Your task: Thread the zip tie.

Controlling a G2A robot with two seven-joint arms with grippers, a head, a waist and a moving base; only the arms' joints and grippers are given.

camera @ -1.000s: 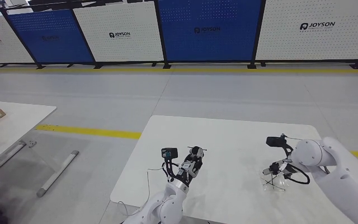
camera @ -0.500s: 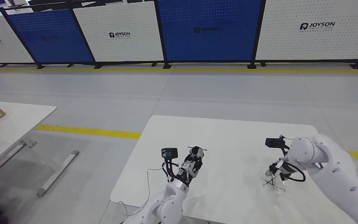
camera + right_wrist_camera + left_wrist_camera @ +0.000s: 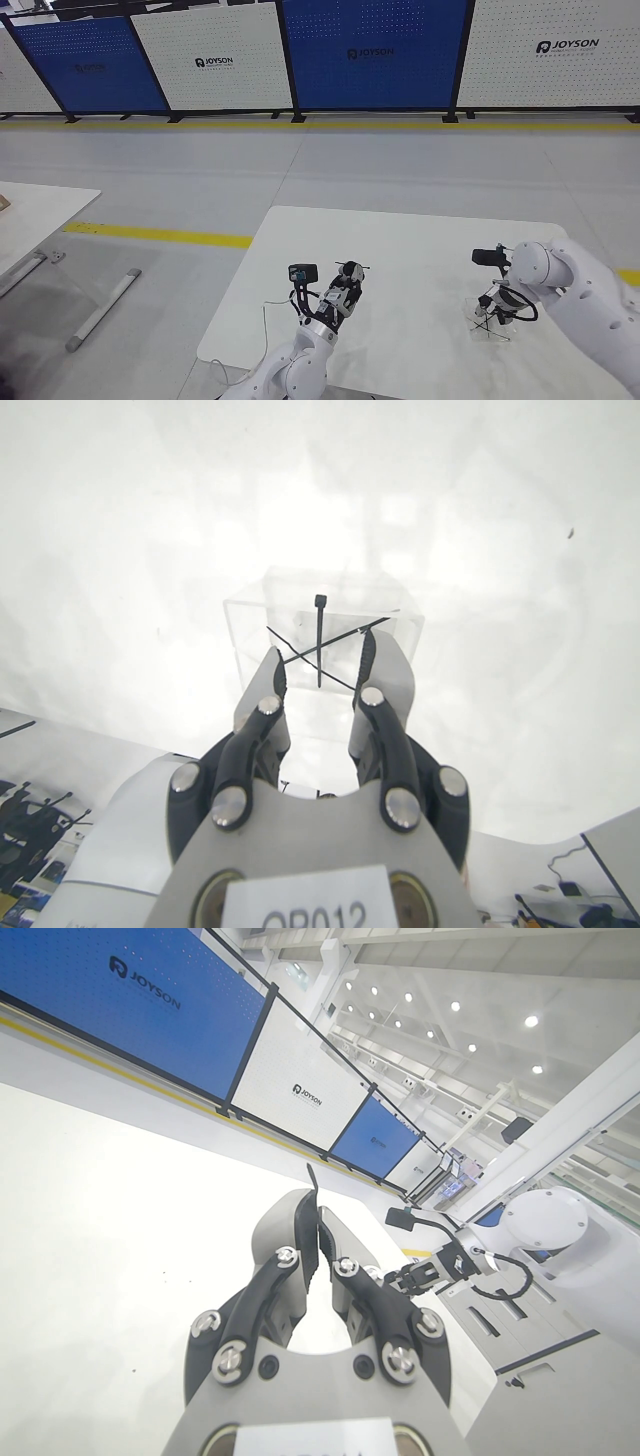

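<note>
My left gripper [image 3: 316,1208] is shut on a black zip tie [image 3: 312,1180], whose short end sticks out past the fingertips. In the top view this gripper [image 3: 347,280] is held above the table's front part. My right gripper [image 3: 322,662] is open just above a small clear box [image 3: 240,635] that holds three black zip ties [image 3: 318,640], two crossed and one more upright. The same box [image 3: 488,328] sits at the table's right side under the right gripper [image 3: 492,308]. Nothing is between the right fingers [image 3: 367,655].
The white table [image 3: 400,250] is bare between the two arms. Its front edge runs close behind the left arm. A blue and white panel fence [image 3: 370,55] stands far behind, across a grey floor.
The right arm has shifted slightly left and closer over the clear box. The left arm and its zip tie have stayed still.
</note>
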